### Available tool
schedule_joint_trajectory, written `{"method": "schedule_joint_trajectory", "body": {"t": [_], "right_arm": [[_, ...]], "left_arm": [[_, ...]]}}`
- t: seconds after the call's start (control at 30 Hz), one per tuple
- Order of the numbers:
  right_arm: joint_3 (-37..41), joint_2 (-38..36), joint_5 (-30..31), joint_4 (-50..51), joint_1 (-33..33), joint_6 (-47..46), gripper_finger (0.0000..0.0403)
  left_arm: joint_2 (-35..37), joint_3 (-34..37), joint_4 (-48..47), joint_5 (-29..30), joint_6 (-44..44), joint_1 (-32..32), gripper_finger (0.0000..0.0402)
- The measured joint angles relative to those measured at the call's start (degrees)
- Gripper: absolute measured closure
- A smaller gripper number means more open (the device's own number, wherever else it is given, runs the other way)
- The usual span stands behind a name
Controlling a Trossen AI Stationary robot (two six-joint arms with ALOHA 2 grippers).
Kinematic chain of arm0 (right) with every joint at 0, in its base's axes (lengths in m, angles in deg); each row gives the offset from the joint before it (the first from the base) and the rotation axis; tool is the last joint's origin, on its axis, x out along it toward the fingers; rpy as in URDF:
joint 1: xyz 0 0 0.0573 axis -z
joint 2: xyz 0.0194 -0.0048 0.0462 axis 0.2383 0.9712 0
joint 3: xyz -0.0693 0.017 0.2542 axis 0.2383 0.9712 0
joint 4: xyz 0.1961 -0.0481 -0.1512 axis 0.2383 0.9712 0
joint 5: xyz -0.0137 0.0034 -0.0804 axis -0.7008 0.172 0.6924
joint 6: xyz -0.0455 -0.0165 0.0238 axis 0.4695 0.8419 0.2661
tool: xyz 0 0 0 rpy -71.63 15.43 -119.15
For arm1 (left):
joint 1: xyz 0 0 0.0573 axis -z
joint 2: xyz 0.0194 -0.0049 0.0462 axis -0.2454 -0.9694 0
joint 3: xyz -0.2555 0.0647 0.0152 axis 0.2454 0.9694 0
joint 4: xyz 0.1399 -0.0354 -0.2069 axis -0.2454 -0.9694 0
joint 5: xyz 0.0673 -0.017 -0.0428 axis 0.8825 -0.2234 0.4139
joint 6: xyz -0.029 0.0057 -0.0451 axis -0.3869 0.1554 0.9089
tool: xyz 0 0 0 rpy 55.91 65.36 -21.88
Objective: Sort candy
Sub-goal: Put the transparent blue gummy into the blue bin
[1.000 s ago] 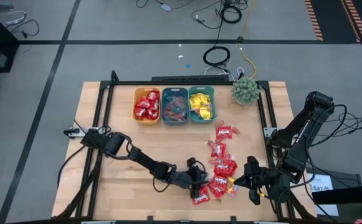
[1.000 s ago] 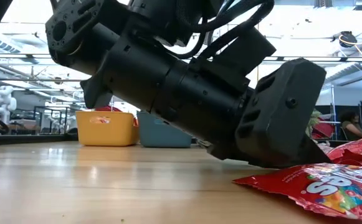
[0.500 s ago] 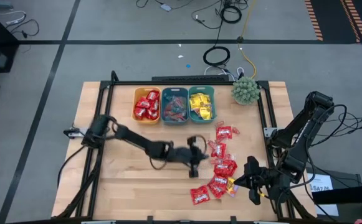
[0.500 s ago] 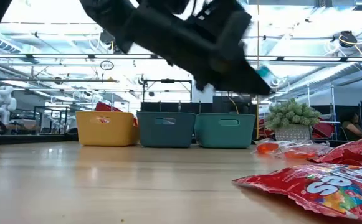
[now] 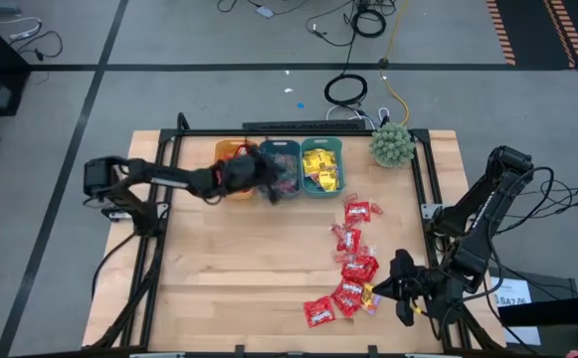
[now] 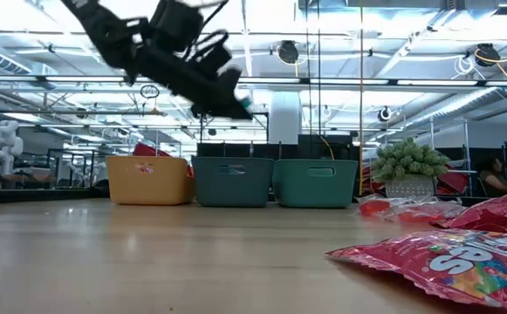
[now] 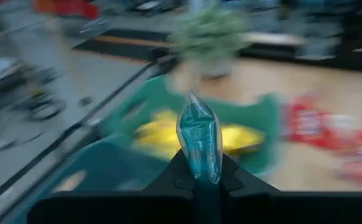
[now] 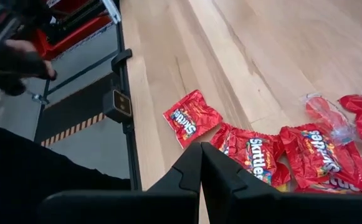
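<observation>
My left gripper [image 5: 272, 187] hangs above the bins at the table's far edge, shut on a small blue clear-wrapped candy [image 7: 199, 140]; a teal speck at its tip [image 6: 247, 106] shows in the low view. Below it stand an orange bin [image 6: 148, 179], a middle teal bin [image 5: 279, 167] and a right teal bin [image 5: 321, 164] that holds yellow packets. Red candy packets [image 5: 353, 268] lie flat on the table at the near right. Beside them my right gripper [image 5: 393, 290] waits, shut and holding nothing [image 8: 200, 152]. My left gripper pinches the blue candy's lower end [image 7: 200, 175] between its two fingertips. The rest of the wrapper sticks out past the fingers, lifted clear, high above the bins. The fingers slant down toward the table's right side.
A green spiky plant [image 5: 393, 144] stands at the far right corner, right of the bins. Black frame rails [image 5: 164, 199] run along the table's left and right sides. Bare wood [image 5: 239, 268] lies between the bins and the red packets.
My left gripper has risen from the red packets at the near edge. It swung toward the far edge and the left, ending above the bins with the blue candy at its tips. The red packets stay where they were.
</observation>
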Motion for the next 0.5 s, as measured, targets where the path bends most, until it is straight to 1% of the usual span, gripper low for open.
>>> {"method": "schedule_joint_trajectory", "body": {"t": [0.1,0.17,0.3,0.37,0.5], "right_arm": [[0.0,0.0,0.71,0.03,0.0,-1.4,0.0403],[0.0,0.0,0.74,0.1,0.0,-1.94,0.0403],[0.0,0.0,2.32,0.77,-0.01,-3.36,0.0403],[0.0,0.0,3.52,1.55,0.0,-4.54,0.0403],[0.0,0.0,3.74,2.27,0.27,-4.98,0.0403]], "left_arm": [[1.18,1.36,-0.78,0.46,0.62,-4.46,0.0385],[1.35,1.19,-0.75,-1.71,2.05,-6.96,0.0371],[1.21,1.27,-3.77,-6.48,2.97,-10.45,0.0316],[1.26,1.25,-3.63,-7.49,2.98,-11.48,0.0284],[1.26,1.25,-2.89,-8.0,2.95,-12.5,0.0226]]}}
